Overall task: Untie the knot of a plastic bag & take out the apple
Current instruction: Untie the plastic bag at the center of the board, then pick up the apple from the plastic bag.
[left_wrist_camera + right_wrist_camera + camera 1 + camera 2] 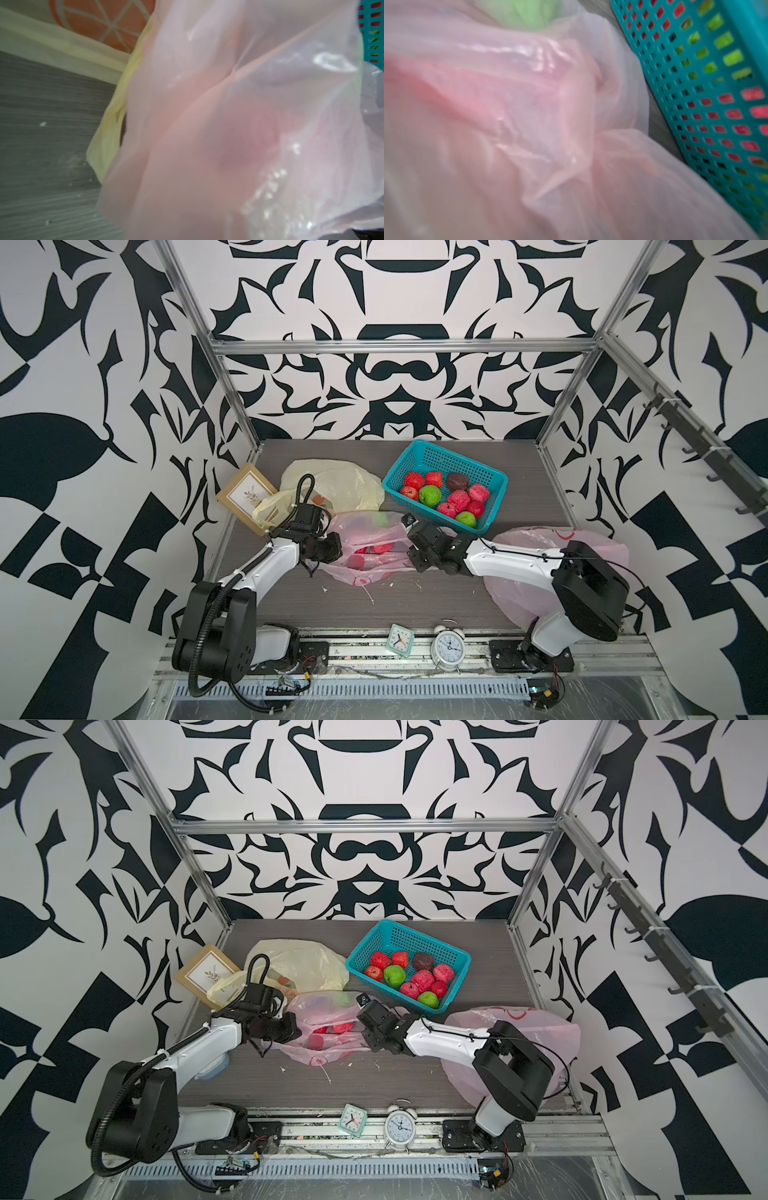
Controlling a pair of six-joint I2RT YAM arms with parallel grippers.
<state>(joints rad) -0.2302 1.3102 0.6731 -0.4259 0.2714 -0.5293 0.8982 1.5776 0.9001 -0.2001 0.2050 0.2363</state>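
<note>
Bag (374, 531) on counter (415, 605) lies lengthwise between both sets of fingers, apple (380, 548) inside near its middle: left fingers (334, 549) together at its rim, grip on film unconfirmed, right fingers (412, 556) opposite, gap unreadable, either arm about equally near for the reach in.

Two clocks (401, 640), two pink bags (365, 526), one basket (453, 462) — seven red fruits (458, 499), two green (429, 494), one brown (457, 481).

Table stock: bag (370, 531) between left gripper (338, 551) and right gripper (411, 552); basket (446, 458) holding fruit (430, 494), just behind right gripper; frame (245, 494), behind left gripper; 2 clocks (448, 645), well before both.
</note>
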